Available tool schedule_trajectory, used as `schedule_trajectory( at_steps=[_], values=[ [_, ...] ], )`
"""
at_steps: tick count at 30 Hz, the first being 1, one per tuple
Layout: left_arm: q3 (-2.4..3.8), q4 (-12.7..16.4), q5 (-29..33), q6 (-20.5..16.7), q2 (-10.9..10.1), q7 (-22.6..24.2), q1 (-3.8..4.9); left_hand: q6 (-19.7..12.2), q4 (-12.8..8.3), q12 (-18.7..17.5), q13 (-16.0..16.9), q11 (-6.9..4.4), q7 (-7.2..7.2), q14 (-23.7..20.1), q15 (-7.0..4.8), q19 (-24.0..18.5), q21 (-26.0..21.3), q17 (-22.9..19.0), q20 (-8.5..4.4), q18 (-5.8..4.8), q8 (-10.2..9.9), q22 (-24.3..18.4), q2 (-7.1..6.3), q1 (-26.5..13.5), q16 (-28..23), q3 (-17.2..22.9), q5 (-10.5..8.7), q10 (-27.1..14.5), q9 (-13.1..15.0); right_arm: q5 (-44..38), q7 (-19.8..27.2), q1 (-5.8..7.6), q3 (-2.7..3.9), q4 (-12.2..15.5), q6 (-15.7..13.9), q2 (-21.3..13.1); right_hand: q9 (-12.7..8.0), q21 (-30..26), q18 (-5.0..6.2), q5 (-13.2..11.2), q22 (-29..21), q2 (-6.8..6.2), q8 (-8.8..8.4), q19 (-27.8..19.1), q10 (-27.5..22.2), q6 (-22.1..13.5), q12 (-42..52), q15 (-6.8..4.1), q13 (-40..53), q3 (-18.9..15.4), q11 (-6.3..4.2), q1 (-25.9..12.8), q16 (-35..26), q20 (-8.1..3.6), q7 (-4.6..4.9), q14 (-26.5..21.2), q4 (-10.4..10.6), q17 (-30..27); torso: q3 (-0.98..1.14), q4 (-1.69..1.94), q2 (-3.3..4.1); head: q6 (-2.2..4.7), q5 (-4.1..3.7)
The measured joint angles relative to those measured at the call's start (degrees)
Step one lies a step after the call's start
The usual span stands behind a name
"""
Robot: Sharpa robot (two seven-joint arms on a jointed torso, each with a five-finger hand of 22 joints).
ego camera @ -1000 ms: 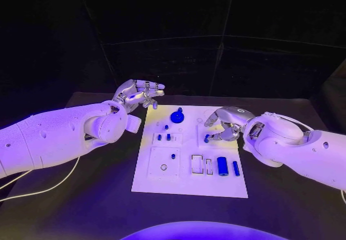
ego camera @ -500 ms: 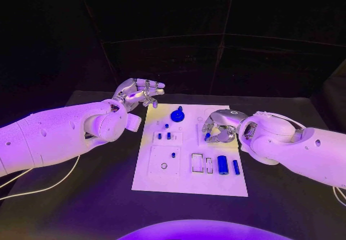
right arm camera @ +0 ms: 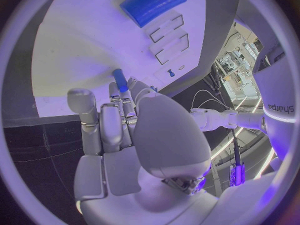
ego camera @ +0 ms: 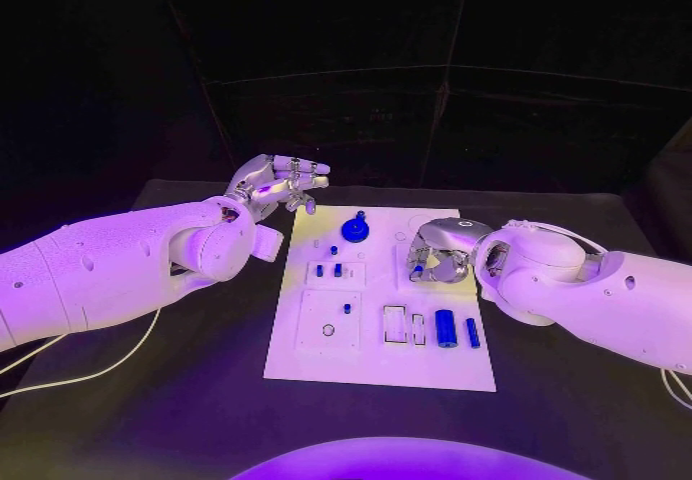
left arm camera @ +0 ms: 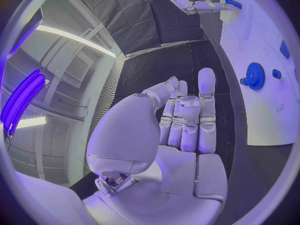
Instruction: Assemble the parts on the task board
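Black tabletop (ego camera: 173, 400) carries the task board (ego camera: 378, 370), over whose right edge the right hand (ego camera: 440, 250) pinches a small blue peg (right arm camera: 119, 79) upright, while the left hand (ego camera: 274, 185) hovers empty, fingers loosely apart, off the board's far left corner.

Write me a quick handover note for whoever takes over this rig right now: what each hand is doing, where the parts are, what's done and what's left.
Left hand: raised off the far left corner of the task board, fingers curled, holding nothing.
Right hand: over the board's right side, pinching a small blue peg at its fingertips.
Parts: blue gear sits at the board's far end; small blue pieces stand left of centre; a thick blue cylinder and a thin blue bar lie near the right edge.
Done: peg picked up.
Left: seat the peg; the rectangular slots beside the cylinder look unfilled.
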Motion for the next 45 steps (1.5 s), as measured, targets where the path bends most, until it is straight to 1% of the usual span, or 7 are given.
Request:
schedule_trajectory(
  at_steps=[9, 12, 14, 17, 37, 42, 45],
  values=[
    [-0.02, -0.1, 0.0, 0.1, 0.0, -0.1, 0.00, 0.0, 0.0, 0.1, 0.0, 0.01, 0.00, -0.1, 0.11, 0.0, 0.0, 0.0, 0.00, 0.00, 0.0, 0.0, 0.00, 0.0, -0.2, 0.0, 0.00, 0.0, 0.0, -1.1, -0.5, 0.01, 0.01, -0.6, 0.0, 0.5, -0.4, 0.0, 0.00, -0.3, 0.0, -0.20, -0.13, 0.0, 0.0, 0.0, -1.5, 0.00, 0.0, 1.4, -0.01, 0.2, 0.0, 0.00, 0.00, 0.0, -0.1, -0.1, 0.02, 0.00, 0.01, -0.12, -0.01],
    [-0.04, -0.1, 0.0, 0.1, 0.0, -0.1, 0.00, 0.0, 0.0, 0.4, 0.1, 0.21, 0.00, -0.2, 0.20, 0.0, 0.0, -0.1, 0.00, 0.00, 0.2, 0.0, 0.00, 0.0, -0.2, 0.0, 0.00, -0.2, 0.0, -1.4, -0.5, 0.01, 0.00, -0.6, 0.0, 0.6, -0.5, 0.0, -0.01, -0.3, 0.0, -1.11, -0.59, 0.0, -0.1, -0.3, -2.4, 0.00, -0.1, 1.8, 0.06, -0.3, 0.0, 0.00, 0.29, 0.0, 0.1, -0.1, 0.02, 0.00, 0.01, -0.15, -0.01],
    [-0.04, -0.1, 0.0, 0.1, 0.0, -0.1, 0.00, 0.0, 0.0, 0.4, 0.1, 0.21, 0.00, -0.2, 0.20, 0.0, 0.0, -0.1, 0.00, 0.00, 0.2, 0.0, 0.00, 0.0, -0.2, 0.0, 0.00, -0.2, 0.0, -1.5, -0.5, -0.01, -0.02, -0.7, 0.0, 0.6, -0.6, 0.0, -0.01, -0.3, 0.0, -1.64, -1.01, 0.0, -0.6, -0.8, -2.8, 0.00, -0.1, 2.1, 0.55, -0.6, 0.0, 0.00, 0.67, 0.0, 0.1, -0.1, 0.02, -0.01, 0.01, -0.18, -0.01],
    [-0.05, -0.1, 0.0, 0.1, 0.0, -0.2, 0.00, 0.0, 0.0, 0.4, 0.1, 0.21, 0.00, -0.2, 0.20, 0.0, 0.0, -0.1, 0.00, 0.00, 0.2, 0.0, 0.00, 0.0, -0.2, 0.0, 0.00, -0.2, 0.0, -1.7, -0.5, -0.08, -0.07, -0.7, 0.0, 0.6, -0.7, 0.0, 0.00, -0.3, -0.1, -2.42, -1.91, 0.2, -0.7, -2.4, -3.3, 0.00, -0.1, 2.8, 0.73, -0.7, 0.0, 0.22, 0.50, 0.0, 0.0, -0.1, 0.01, -0.02, 0.01, -0.19, -0.01],
    [-0.07, -0.1, 0.0, 0.3, 0.0, -0.3, 0.00, 0.0, 0.0, 0.4, 0.1, 0.21, 0.00, -0.2, 0.20, 0.0, 0.0, -0.1, 0.00, 0.00, 0.2, 0.0, 0.00, 0.0, -0.2, 0.0, 0.00, -0.2, 0.0, -2.2, -0.5, -0.16, -0.13, -0.5, 1.5, 0.5, -0.7, 0.0, 0.00, -0.3, 0.0, -2.68, -1.90, 0.2, -0.6, -2.5, -3.4, 0.01, 0.0, 3.5, 0.59, -0.5, 0.0, 0.22, 0.39, 0.0, -0.2, -0.2, -0.03, -0.02, -0.03, -0.35, -0.08],
    [-0.08, -0.1, 0.0, 0.3, 0.0, -0.3, 0.00, 0.0, 0.0, 0.4, 0.1, 0.21, 0.00, -0.2, 0.20, 0.0, 0.0, -0.1, 0.00, 0.00, 0.2, 0.0, 0.00, 0.0, -0.2, 0.0, 0.00, -0.2, 0.0, -2.3, -0.5, -0.16, -0.13, -0.5, 1.6, 0.5, -0.6, 0.0, 0.00, -0.3, 0.0, -2.68, -1.90, 0.2, -0.3, -2.5, -3.5, 0.01, 0.0, 4.1, 0.69, -0.5, 0.0, 0.22, 0.40, 0.0, -0.3, -0.2, -0.03, -0.01, -0.03, -0.38, -0.12],
    [-0.08, -0.1, 0.0, 0.4, 0.0, -0.3, 0.00, 0.0, 0.0, 0.4, 0.1, 0.21, 0.00, -0.2, 0.20, 0.0, 0.0, -0.1, 0.00, 0.00, 0.2, 0.0, 0.00, 0.0, -0.2, 0.0, 0.00, -0.2, 0.0, -2.3, -0.5, -0.16, -0.13, -0.5, 1.7, 0.5, -0.5, 0.1, 0.00, -0.3, 0.0, -2.68, -1.62, 0.2, 0.0, -2.3, -3.7, 0.01, 0.0, 4.8, 0.43, -0.5, 0.0, 0.22, 0.32, 0.0, -0.6, -0.2, -0.02, 0.00, -0.02, -0.41, -0.16]
  ],
)
